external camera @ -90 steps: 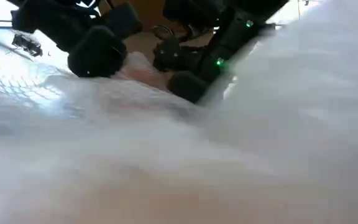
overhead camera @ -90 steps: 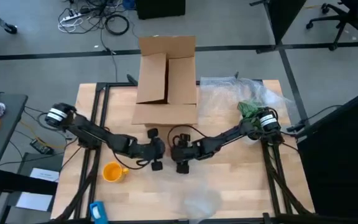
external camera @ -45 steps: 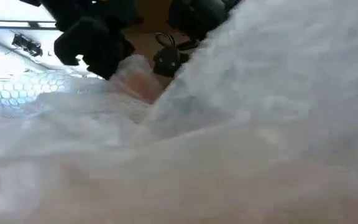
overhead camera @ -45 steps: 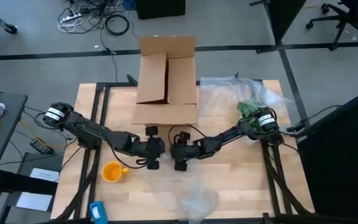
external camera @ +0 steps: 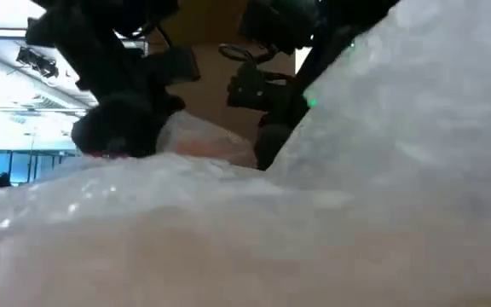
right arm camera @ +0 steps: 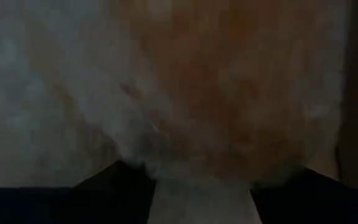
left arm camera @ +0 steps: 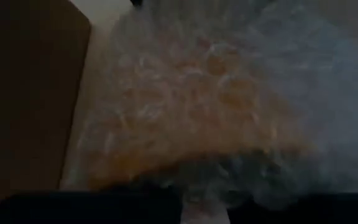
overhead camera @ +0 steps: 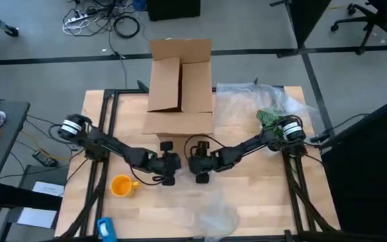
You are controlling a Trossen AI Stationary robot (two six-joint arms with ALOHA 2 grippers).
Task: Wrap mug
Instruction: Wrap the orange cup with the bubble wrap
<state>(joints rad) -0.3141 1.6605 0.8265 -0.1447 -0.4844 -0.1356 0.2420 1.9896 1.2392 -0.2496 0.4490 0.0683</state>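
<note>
At the middle of the wooden worktop [overhead camera: 261, 195], seen from above, two dark arms reach inward and meet just in front of a cardboard box. The left pincer [overhead camera: 169, 168] and the right pincer [overhead camera: 200, 168] sit close side by side, nearly touching, with a narrow gap between them. A clear bubble-wrap sheet [overhead camera: 215, 216] lies crumpled toward the worktop's near edge, stretching up toward the two pincers.

The left wrist view is filled by bubble wrap [left arm camera: 229, 106] gathered right at that arm's own dark fingers [left arm camera: 92, 208], which appear to be pinching the sheet. The right wrist view shows the same: bubble wrap [right arm camera: 204, 106] bunched where the right arm's dark fingers [right arm camera: 104, 193] close on it, so the right pincer also appears to be pinching the sheet.

The mug [overhead camera: 121, 186], small and yellow-orange with its handle pointing toward the worktop's middle, stands on the bare wood near the worktop's near left corner, beside the left arm and apart from the sheet.

The open cardboard box [overhead camera: 180, 84] stands at the far edge, near the middle. More clear plastic [overhead camera: 247, 101] lies toward the far right corner, with a small green item [overhead camera: 269, 117] on it.

From table height, bubble wrap [external camera: 228, 239] fills most of the view, with both dark pincers above it.
</note>
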